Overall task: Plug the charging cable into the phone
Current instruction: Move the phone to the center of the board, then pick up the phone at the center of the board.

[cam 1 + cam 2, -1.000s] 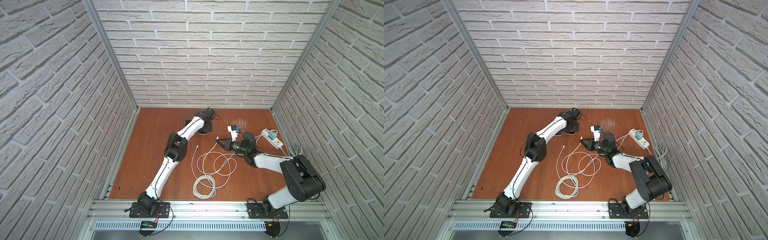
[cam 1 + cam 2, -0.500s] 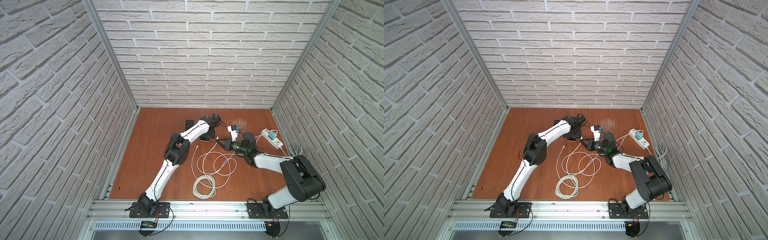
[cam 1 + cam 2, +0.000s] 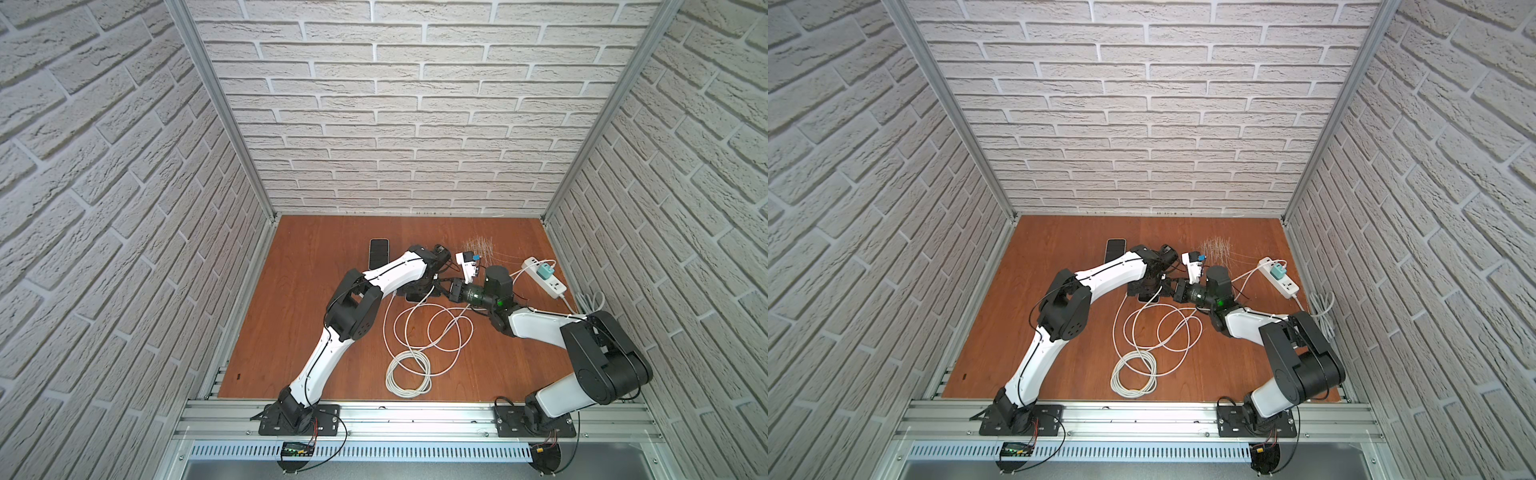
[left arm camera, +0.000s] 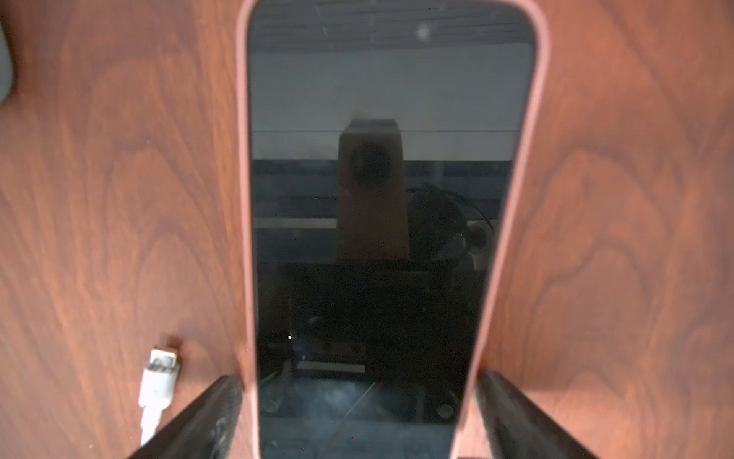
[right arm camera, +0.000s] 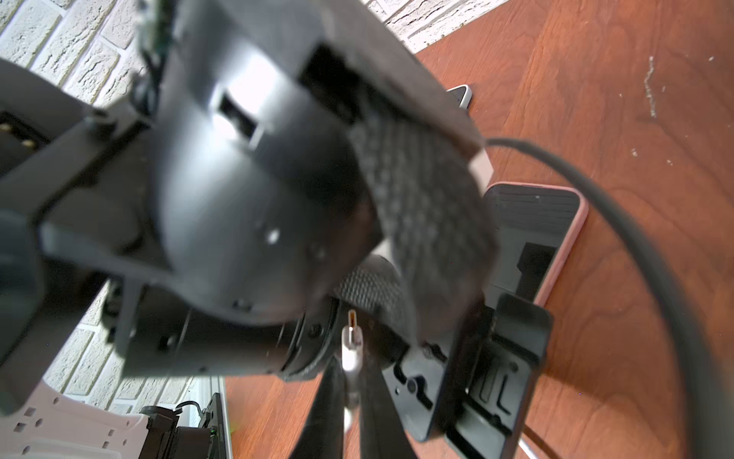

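One phone (image 4: 369,198) lies on the tabletop (image 3: 291,332) within the left hand (image 4: 359,379), a loose plug (image 4: 159,369) beside it. The right hand (image 5: 351,369) with its plug (image 5: 351,341) is just right. Behind-left lies another phone (image 3: 379,251), cable coil (image 3: 390,374) in front, power strip (image 3: 555,284) far right.

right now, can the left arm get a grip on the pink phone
Probably yes: the left gripper is open, its fingers flanking the pink phone on the table, with nothing else in the gap.

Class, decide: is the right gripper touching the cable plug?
Touching. The right wrist view shows the right gripper shut on the cable plug, with a finger against each side of it.
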Tool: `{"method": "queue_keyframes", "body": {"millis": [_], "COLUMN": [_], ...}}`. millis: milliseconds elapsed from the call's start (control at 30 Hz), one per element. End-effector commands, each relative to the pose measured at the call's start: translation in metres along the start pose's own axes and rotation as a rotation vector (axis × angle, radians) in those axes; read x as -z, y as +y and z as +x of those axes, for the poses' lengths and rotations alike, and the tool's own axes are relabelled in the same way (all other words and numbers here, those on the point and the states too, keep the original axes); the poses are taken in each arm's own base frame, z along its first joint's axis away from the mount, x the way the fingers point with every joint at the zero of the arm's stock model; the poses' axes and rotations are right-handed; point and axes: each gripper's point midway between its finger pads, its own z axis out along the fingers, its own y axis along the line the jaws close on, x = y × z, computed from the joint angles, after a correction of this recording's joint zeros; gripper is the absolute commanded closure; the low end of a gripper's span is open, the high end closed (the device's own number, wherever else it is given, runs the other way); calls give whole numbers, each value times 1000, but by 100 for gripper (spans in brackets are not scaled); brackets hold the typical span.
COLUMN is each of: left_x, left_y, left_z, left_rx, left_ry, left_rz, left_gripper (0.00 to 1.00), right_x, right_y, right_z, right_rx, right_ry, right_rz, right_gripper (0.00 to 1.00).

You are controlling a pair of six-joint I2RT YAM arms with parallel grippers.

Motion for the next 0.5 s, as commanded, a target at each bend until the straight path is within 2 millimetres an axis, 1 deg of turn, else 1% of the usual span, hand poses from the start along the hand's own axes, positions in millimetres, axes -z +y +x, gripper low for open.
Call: {"method": "queue_keyframes", "body": {"millis": [0, 33, 133, 300, 467], "left_x": [-8, -8, -16, -24, -34], "left_y": [8, 9, 14, 14, 16], "left_z": [-6, -10, -20, -33, -34], "left_rx": [11, 8, -4, -33, -37], "left_ry": [31, 33, 41, 36, 62], "left_rz": [-6, -6, -26, -30, -32], "left_gripper": [2, 2, 2, 2, 2], "right_x": [4, 4, 4, 3, 3], "right_y": [13, 13, 14, 13, 13], "right_z": [-8, -9, -9, -9, -9], "right_rx": [46, 46, 47, 44, 44], "right_ry": [-38, -37, -38, -35, -34], "right_rz": [-35, -35, -37, -38, -38], "right_gripper": [97, 97, 97, 97, 97]}}
